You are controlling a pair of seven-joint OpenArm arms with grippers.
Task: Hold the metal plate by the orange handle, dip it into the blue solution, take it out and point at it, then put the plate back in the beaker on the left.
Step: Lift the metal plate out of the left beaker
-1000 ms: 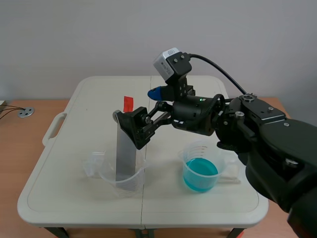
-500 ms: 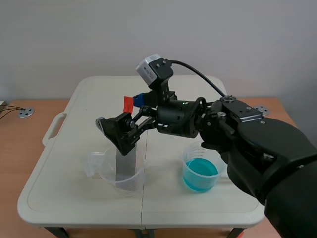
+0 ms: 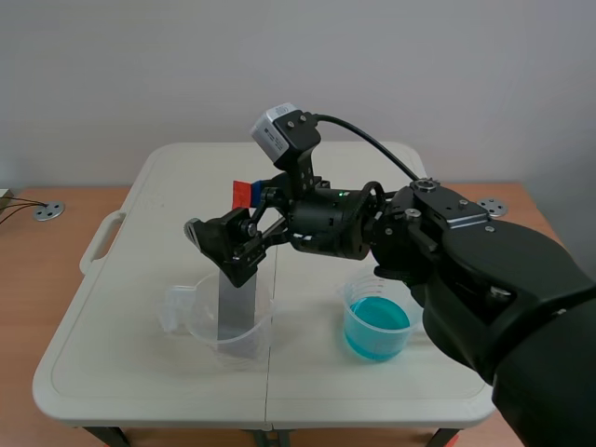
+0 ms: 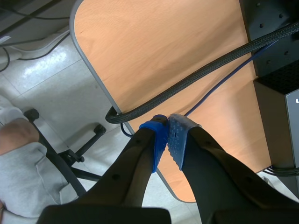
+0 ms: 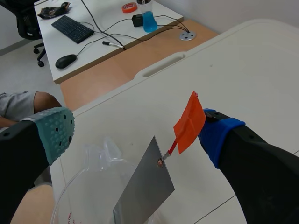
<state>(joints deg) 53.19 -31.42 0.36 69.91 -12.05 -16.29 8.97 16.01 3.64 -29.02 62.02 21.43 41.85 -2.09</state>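
The metal plate [image 3: 235, 307] is standing tilted in the clear left beaker [image 3: 200, 328] on the white table [image 3: 168, 186]. Its orange handle [image 3: 242, 193] is sticking up just beside the blue pad of the right gripper [image 3: 230, 212], which is holding its fingers spread wide. The beaker of blue solution [image 3: 376, 326] is sitting to the right. The left gripper [image 4: 167, 135], pads pressed together, is hanging over a wooden desk [image 4: 163, 46].

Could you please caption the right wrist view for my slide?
Open right pincer straddling the orange-handled metal plate standing in the clear beaker.
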